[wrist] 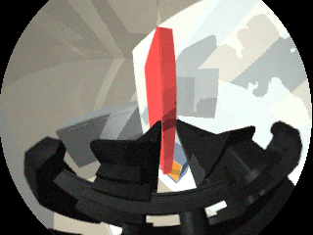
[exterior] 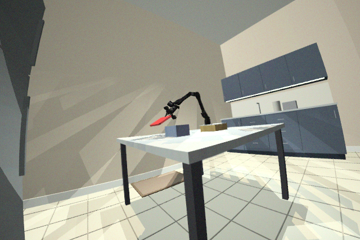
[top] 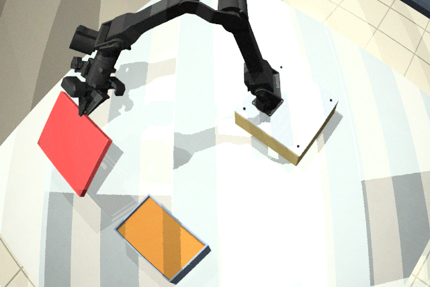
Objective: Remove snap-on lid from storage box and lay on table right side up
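The red lid [top: 74,144] [exterior: 160,121] [wrist: 167,83] is a flat square slab, held in the air above the table's left part and tilted, its far edge lower than the gripped one in the exterior view. My gripper [top: 83,113] [wrist: 167,122] is shut on one edge of the lid; in the exterior view the gripper is small. The storage box [top: 162,238] [exterior: 177,130] stands open on the table, blue-grey walls with an orange inside. It also shows small in the wrist view [wrist: 175,169], beyond the lid. The lid is apart from the box.
The arm's base stands on a wooden block with a whitish top [top: 305,117] [exterior: 213,127], right of the box. The table's edge [exterior: 157,151] runs round the scene. The lid hangs near the table's left edge. Cabinets [exterior: 261,130] stand behind the table.
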Tool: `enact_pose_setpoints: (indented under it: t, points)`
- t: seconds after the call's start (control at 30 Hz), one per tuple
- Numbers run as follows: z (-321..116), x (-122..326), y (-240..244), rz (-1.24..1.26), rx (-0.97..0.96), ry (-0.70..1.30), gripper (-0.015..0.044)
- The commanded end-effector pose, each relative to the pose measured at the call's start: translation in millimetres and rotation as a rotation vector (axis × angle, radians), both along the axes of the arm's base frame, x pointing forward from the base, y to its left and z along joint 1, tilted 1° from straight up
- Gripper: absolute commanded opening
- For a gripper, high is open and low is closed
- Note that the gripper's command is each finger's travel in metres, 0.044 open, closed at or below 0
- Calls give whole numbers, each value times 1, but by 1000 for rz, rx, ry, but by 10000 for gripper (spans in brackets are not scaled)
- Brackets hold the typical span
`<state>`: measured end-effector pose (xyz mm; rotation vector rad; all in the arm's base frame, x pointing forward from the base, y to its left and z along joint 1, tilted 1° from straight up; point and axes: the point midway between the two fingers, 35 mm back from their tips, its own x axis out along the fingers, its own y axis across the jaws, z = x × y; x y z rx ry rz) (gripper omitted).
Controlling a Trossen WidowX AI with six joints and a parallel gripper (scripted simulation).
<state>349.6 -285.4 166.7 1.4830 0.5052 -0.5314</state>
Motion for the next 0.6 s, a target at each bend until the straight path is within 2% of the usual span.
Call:
enact_pose_setpoints:
  t: [0.0,0.57]
  points:
    - [-5,1,1,2,4,-3,0]
    - [-18,1,0,2,4,-3,0]
